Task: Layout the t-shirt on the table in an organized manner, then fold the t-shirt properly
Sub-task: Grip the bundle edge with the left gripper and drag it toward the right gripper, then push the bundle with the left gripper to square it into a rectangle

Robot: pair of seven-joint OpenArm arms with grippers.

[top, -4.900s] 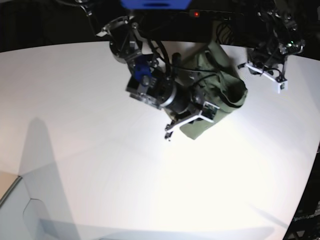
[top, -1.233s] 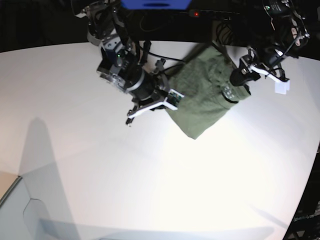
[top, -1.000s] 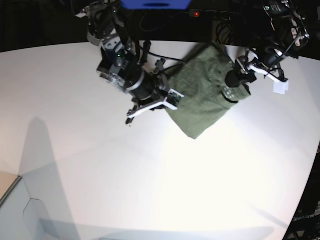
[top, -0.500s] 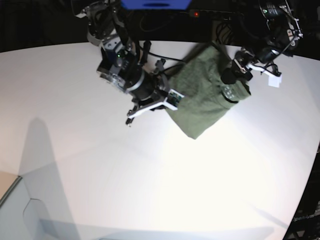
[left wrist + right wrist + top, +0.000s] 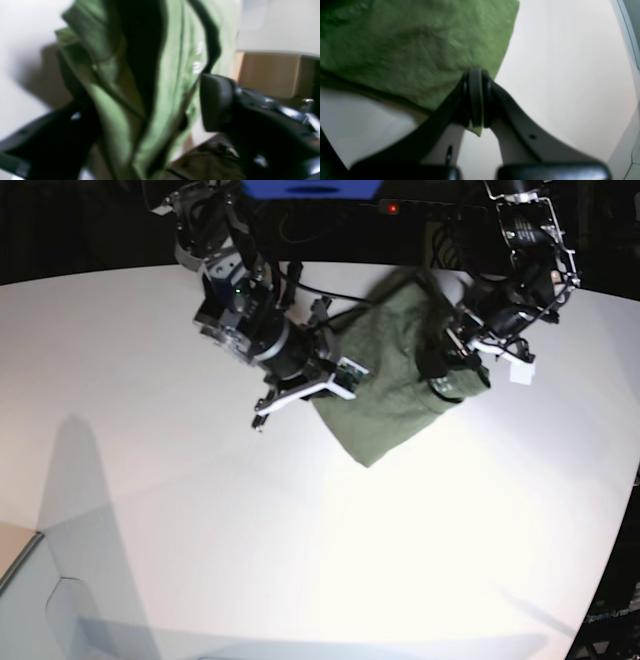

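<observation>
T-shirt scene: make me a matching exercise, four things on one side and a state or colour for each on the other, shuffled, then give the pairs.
Things:
1. t-shirt
2. table
3. right gripper
4. left gripper

States:
A. white and smooth
B. shut and empty above the fabric
C. olive green, bunched and wrinkled
D. fingers apart with folds of cloth between them

Pairs: 1-C, 2-A, 3-B, 4-D
</observation>
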